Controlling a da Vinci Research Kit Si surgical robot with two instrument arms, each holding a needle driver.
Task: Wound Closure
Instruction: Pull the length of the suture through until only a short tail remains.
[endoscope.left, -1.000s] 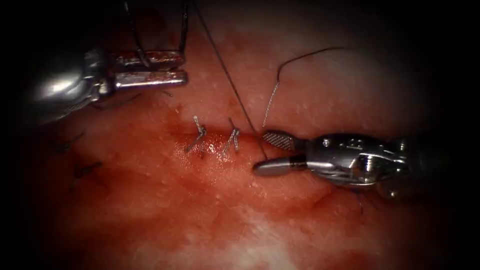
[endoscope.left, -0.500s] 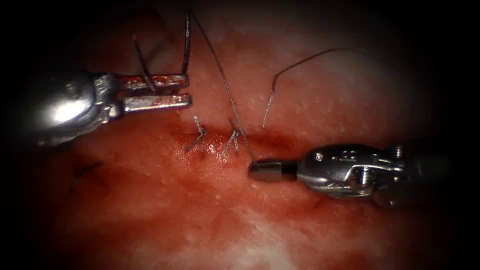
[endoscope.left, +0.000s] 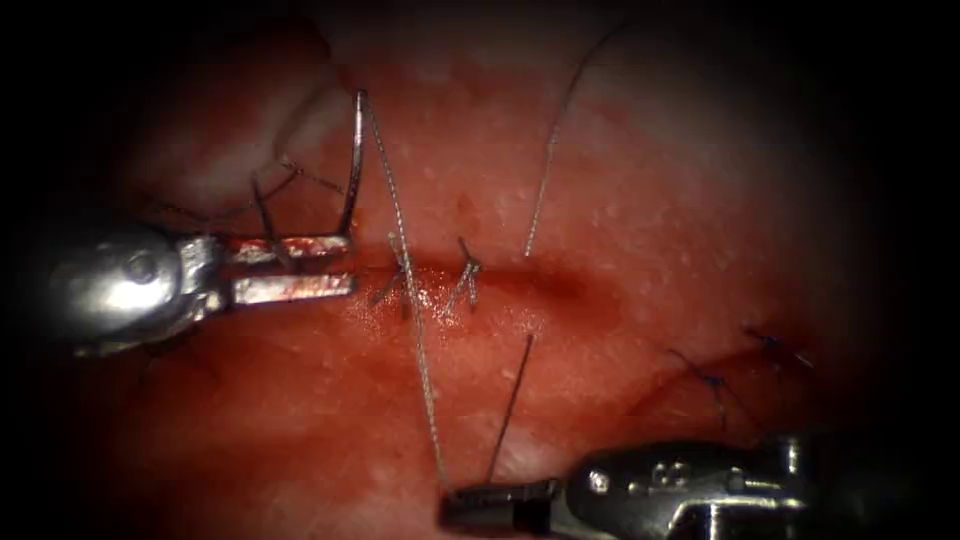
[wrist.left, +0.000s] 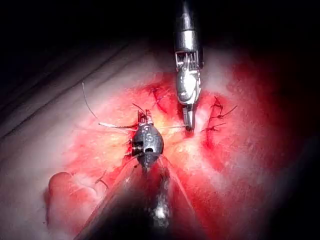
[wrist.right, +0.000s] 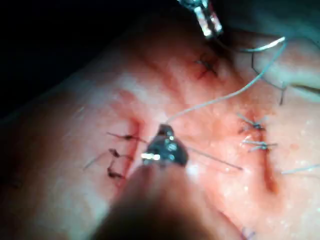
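My left tool (endoscope.left: 350, 262) lies left of the cut (endoscope.left: 545, 282), jaws shut partway along the curved needle (endoscope.left: 352, 170). The needle stands up, clear of the tissue. Thread (endoscope.left: 410, 300) leaves the needle's upper end and runs down across the cut to my right tool (endoscope.left: 452, 500), whose jaws are shut on it. A second strand (endoscope.left: 510, 405) rises from those jaws to the tissue just below the cut. A free tail (endoscope.left: 545, 170) climbs away from the cut. In the left wrist view the left jaws (wrist.left: 145, 119) sit near the right tool (wrist.left: 189, 122).
Two tied stitches (endoscope.left: 400, 268) (endoscope.left: 466, 272) with short cut ends cross the cut's left part. Older dark stitches (endoscope.left: 712, 382) sit at the right. Red fluid wets the tissue (endoscope.left: 330, 420) around the cut. The right wrist view shows its jaws (wrist.right: 165, 134) between stitched rows.
The right jaws, open beside the cut, shut on the thread and moved down toward the front, drawing thread out. The left tool with the needle sank to the cut's level.
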